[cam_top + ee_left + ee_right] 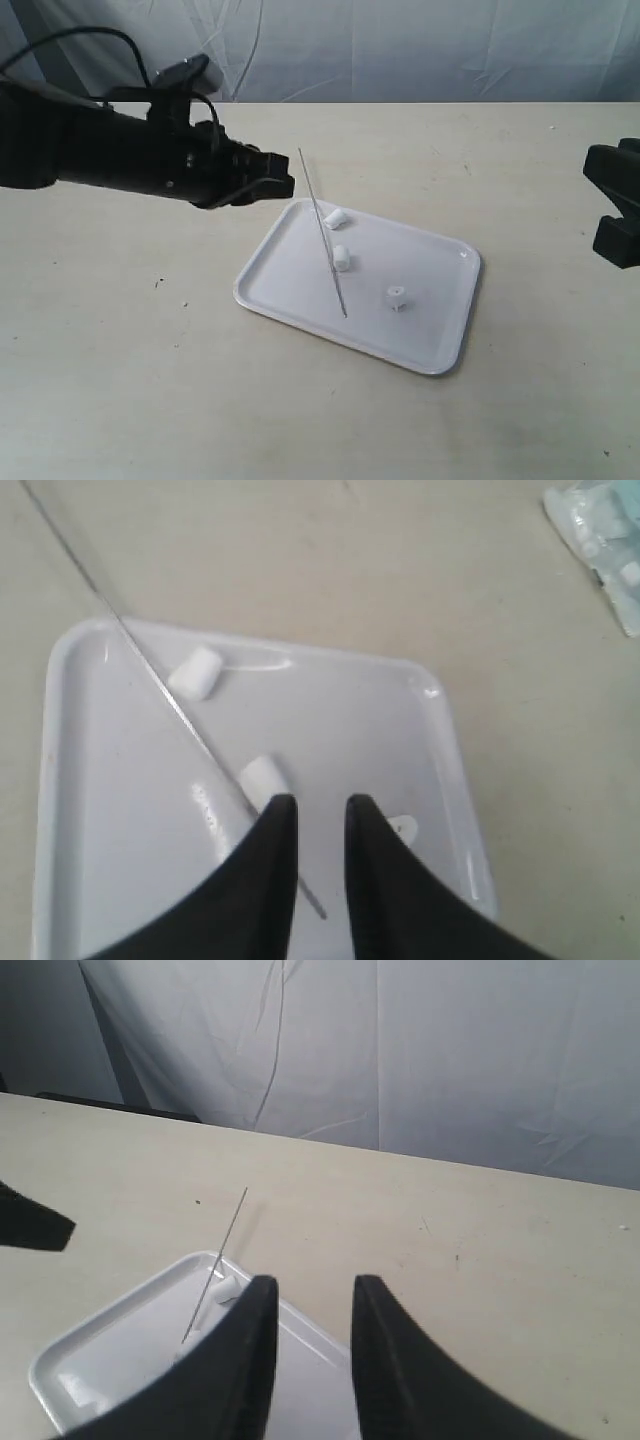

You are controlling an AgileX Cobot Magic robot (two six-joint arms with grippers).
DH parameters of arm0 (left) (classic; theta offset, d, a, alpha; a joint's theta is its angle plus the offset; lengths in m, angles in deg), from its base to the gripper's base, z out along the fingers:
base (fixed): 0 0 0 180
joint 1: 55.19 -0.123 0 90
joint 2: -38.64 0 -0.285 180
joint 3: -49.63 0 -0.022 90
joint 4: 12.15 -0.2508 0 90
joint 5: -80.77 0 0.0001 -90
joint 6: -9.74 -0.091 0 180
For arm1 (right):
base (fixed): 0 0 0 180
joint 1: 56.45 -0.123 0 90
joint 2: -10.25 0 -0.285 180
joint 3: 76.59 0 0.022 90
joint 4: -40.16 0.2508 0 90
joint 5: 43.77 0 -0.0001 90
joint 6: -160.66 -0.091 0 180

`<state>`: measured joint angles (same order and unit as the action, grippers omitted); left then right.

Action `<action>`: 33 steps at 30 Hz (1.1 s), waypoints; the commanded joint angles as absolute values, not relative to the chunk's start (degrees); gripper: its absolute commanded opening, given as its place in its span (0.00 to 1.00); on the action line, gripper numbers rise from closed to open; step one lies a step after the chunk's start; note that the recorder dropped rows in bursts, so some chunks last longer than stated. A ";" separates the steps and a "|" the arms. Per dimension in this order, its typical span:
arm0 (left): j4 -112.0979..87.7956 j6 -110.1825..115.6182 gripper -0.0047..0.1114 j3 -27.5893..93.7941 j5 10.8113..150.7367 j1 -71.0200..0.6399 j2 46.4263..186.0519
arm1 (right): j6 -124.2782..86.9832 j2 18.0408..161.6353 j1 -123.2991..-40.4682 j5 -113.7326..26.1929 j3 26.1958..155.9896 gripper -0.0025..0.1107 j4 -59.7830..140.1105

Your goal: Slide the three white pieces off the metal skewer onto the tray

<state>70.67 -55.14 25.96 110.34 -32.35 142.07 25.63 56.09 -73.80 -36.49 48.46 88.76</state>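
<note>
The white tray (300, 285) lies mid-table. The thin metal skewer (322, 232) rests slanted across it, its far end sticking out past the tray's rim. Three white pieces lie loose on the tray: one (335, 217) near the far rim, one (342, 259) right beside the skewer, one (396, 297) standing apart. My left gripper (283, 185) hovers open and empty just left of the skewer's far end. In the left wrist view its fingers (280, 825) frame the tray (100, 780). My right gripper (606, 205) stands open at the far right, clear of the tray.
A clear plastic packet (600, 540) lies on the beige table beyond the tray. A pale curtain (400, 1050) hangs behind the table's far edge.
</note>
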 commanded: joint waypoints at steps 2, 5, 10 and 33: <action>62.33 -50.06 0.19 26.08 114.40 -32.37 131.37 | 25.64 55.68 -73.76 -36.54 48.18 0.25 88.86; 54.93 -44.33 0.19 26.08 113.76 -32.65 124.51 | 25.64 55.68 -73.76 -36.54 48.18 0.25 88.86; 47.46 -35.26 0.19 26.08 112.02 -35.63 115.04 | 25.64 55.68 -73.76 -36.65 48.18 0.25 88.86; 2.61 -10.12 0.31 4.69 87.18 -39.73 80.65 | 25.64 55.68 -73.76 -36.58 48.18 0.25 88.86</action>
<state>3.58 -13.51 9.02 89.83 -37.76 84.61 25.63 56.09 -73.80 -36.27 48.46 88.76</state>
